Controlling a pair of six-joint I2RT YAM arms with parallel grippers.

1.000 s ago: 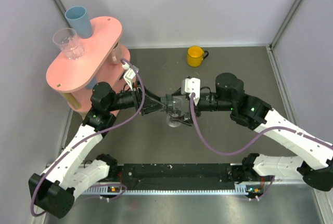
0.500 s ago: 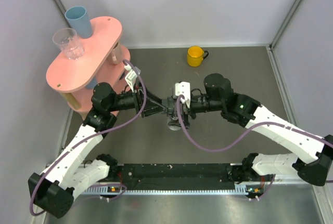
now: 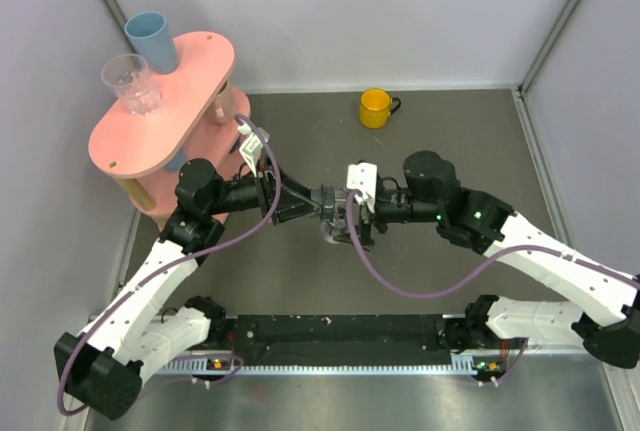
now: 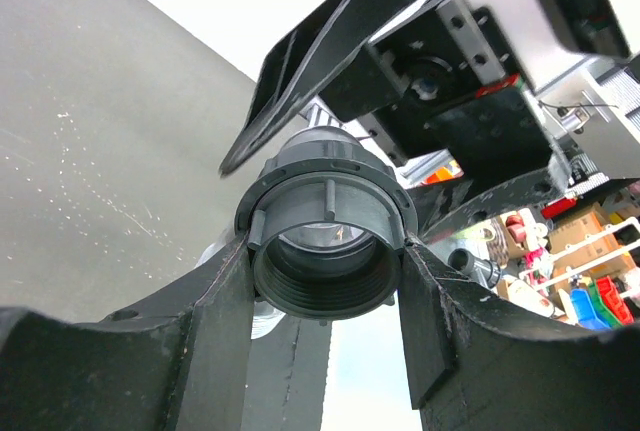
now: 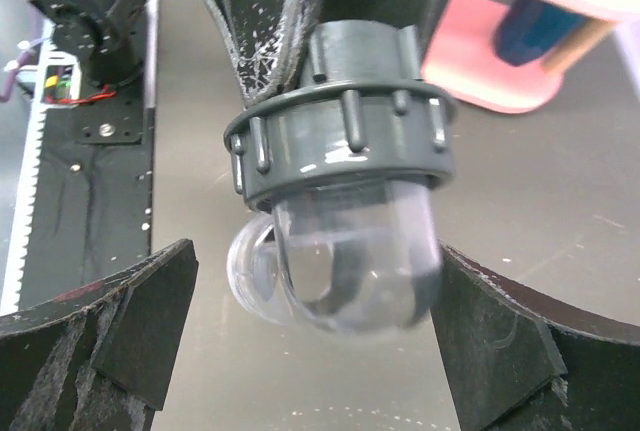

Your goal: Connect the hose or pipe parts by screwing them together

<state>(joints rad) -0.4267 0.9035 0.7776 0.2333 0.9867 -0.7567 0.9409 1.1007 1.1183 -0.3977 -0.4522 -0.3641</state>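
Note:
The hose or pipe parts hang together above the table's middle: a dark grey ribbed nut (image 3: 328, 198) with a clear curved pipe piece (image 3: 334, 232) below it. In the left wrist view the nut's threaded mouth (image 4: 325, 251) faces the camera, and my left gripper (image 4: 325, 281) is shut on its sides. In the right wrist view the nut (image 5: 340, 141) sits on top of the clear piece (image 5: 345, 266). My right gripper (image 5: 320, 336) stands open around that clear piece, its right finger (image 5: 500, 341) close to it and its left finger (image 5: 150, 316) well apart.
A yellow mug (image 3: 375, 107) stands at the back of the table. At the back left is a pink shelf stand (image 3: 190, 101) that carries a blue cup (image 3: 150, 39) and a clear glass (image 3: 131, 82). A black rail (image 3: 340, 331) runs along the near edge.
My right gripper pushed left toward the parts, then drew back a little to the right, turned at the wrist and opened slightly. The left gripper has kept its hold in place.

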